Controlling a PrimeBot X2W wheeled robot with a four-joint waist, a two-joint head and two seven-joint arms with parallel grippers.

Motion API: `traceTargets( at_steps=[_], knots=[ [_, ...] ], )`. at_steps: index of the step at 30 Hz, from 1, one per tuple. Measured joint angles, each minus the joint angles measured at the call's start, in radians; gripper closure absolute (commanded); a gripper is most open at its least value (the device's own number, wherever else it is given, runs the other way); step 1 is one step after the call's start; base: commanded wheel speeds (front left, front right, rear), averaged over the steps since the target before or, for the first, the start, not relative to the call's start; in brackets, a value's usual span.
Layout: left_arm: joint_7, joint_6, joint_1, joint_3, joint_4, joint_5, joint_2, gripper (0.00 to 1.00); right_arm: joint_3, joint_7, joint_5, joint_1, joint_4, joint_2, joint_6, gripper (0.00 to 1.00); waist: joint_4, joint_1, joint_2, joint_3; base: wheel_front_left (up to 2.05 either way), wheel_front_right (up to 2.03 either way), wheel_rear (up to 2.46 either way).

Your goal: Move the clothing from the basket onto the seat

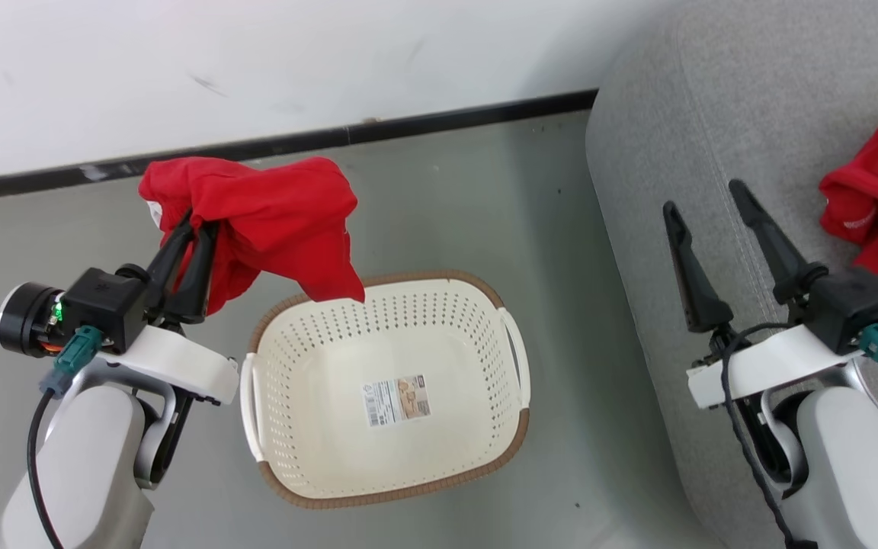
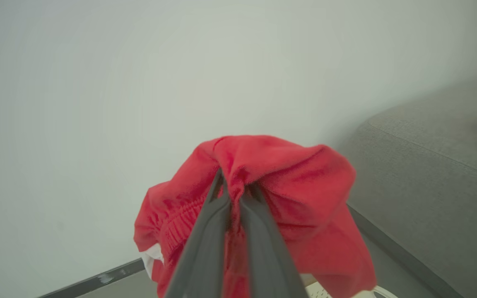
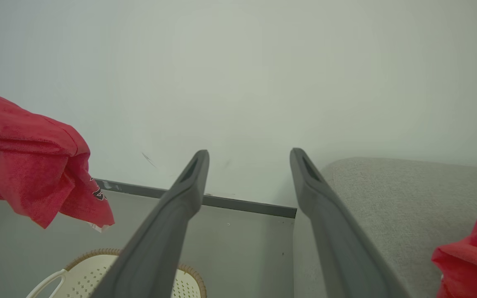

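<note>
Clothing first: held garment (image 1: 264,217) is up in the air over the basket's far-left rim, bunched in our left gripper (image 1: 197,223). That claw is clamped tight on a fold of the red fabric. Left wrist view shows cloth gathered between the two fingers and draping down both sides. A ribbed waistband and a bit of white trim sit low on its left.

The lowest corner hangs above the basket (image 1: 309,427). In the right wrist view we see a gap between that corner and the brown rim, so they are apart. There is dark print on the hanging corner.

Second garment (image 1: 877,213) lies crumpled on the seat (image 1: 683,114), well to the right of the basket and partly cut off by the head view's edge. We see small white lettering on it but can't read it.

The basket stands upright on the floor (image 1: 469,198), with the label sticker (image 1: 397,400) on its bottom.

Right gripper (image 1: 702,197) is right of the basket, above the seat's basket-side edge. It sits between the basket and the second garment, fingers spread wide.

The seat is near the basket on its right, with a strip of floor between them. The white wall (image 1: 256,69) and dark baseboard (image 1: 447,122) run beyond the basket's far side.
</note>
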Motion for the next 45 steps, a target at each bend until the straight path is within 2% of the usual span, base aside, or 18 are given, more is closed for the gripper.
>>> traceTargets(
  at_steps=[7,18,29,36,45],
  knots=[
    [0.048,-0.023,0.013,-0.035,-0.041,-0.003,0.002,1.00,0.111,0.000,-0.001,0.039,0.051,-0.050,0.000,0.00,0.028,0.0000,0.0000,-0.084,0.00,0.00,0.00],
    [0.140,-0.067,0.033,-0.124,-0.108,-0.015,-0.021,1.00,0.383,0.000,0.040,0.041,0.088,-0.133,0.000,0.00,0.069,-0.0001,0.0000,-0.197,0.00,0.00,0.00],
    [0.219,-0.080,0.053,-0.196,-0.159,-0.022,-0.048,1.00,0.609,0.000,0.155,0.026,0.098,-0.149,0.000,0.00,0.096,-0.0001,0.0000,-0.275,0.00,0.00,0.00],
    [0.270,-0.088,0.053,-0.234,-0.199,-0.036,-0.058,1.00,0.677,0.000,0.254,0.010,0.125,-0.132,0.000,0.00,0.108,0.0000,0.0000,-0.312,0.00,0.00,0.00],
    [0.318,-0.088,0.053,-0.252,-0.245,-0.045,-0.066,1.00,0.677,0.000,0.323,-0.034,0.181,-0.098,0.000,0.00,0.119,-0.0001,0.0000,-0.337,0.00,0.00,0.00]
  ],
)
